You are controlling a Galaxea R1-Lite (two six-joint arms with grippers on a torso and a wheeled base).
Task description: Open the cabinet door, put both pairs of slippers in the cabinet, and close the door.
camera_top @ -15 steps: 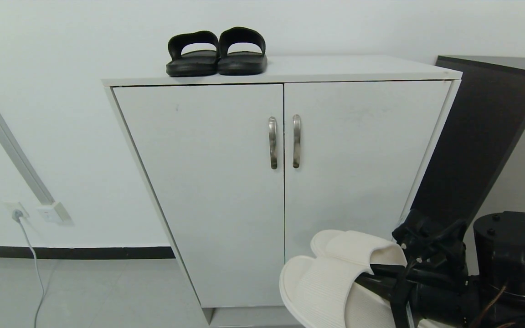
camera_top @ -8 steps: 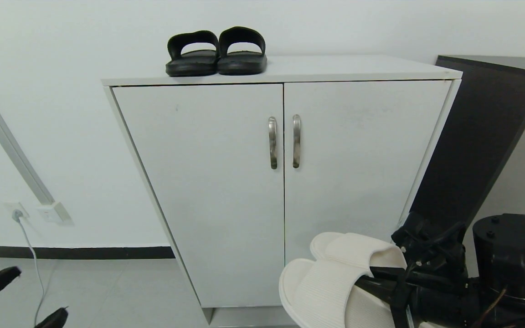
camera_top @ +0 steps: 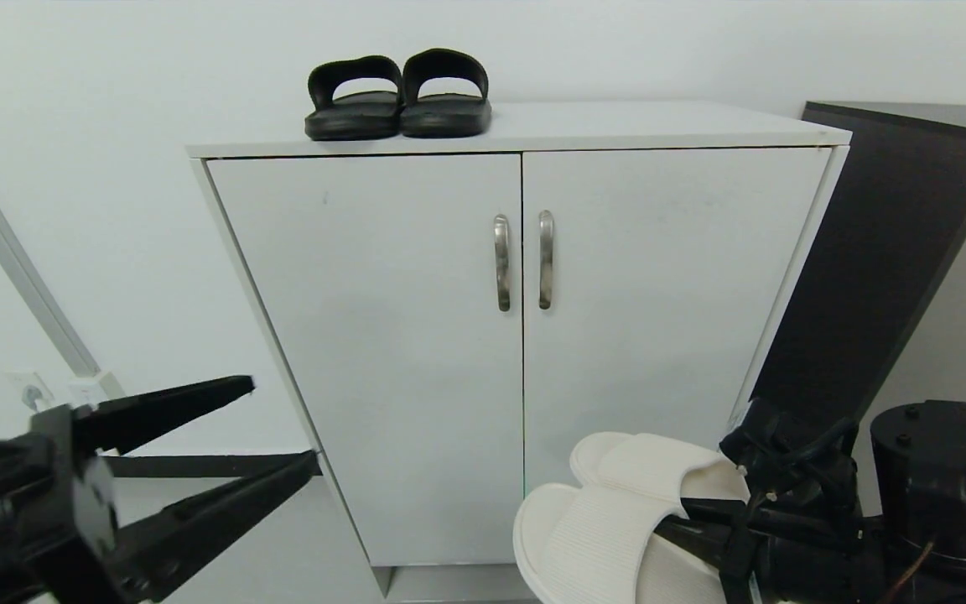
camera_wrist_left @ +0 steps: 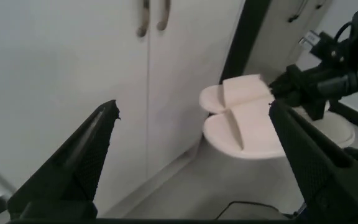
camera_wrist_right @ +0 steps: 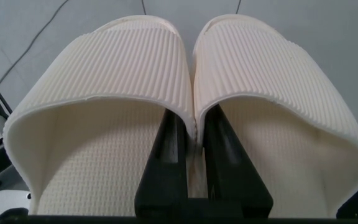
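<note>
Against the white wall stands a big white cabinet. Both of its doors are shut. Just beside its right side stands a dark cabinet.

Low down, near the bottom left corner of the white cabinet, the left gripper hangs in the air. Its two black fingers are wide apart and hold nothing.

Low in front of the right door are the white slippers, side by side with their toes to the left. The right gripper holds them up. One finger sits inside each slipper, and they pinch the two touching sides together.

On the cabinet top, on the left half near the front edge, the black slippers sit side by side, touching.

Two small silver handles stand upright where the doors meet.
</note>
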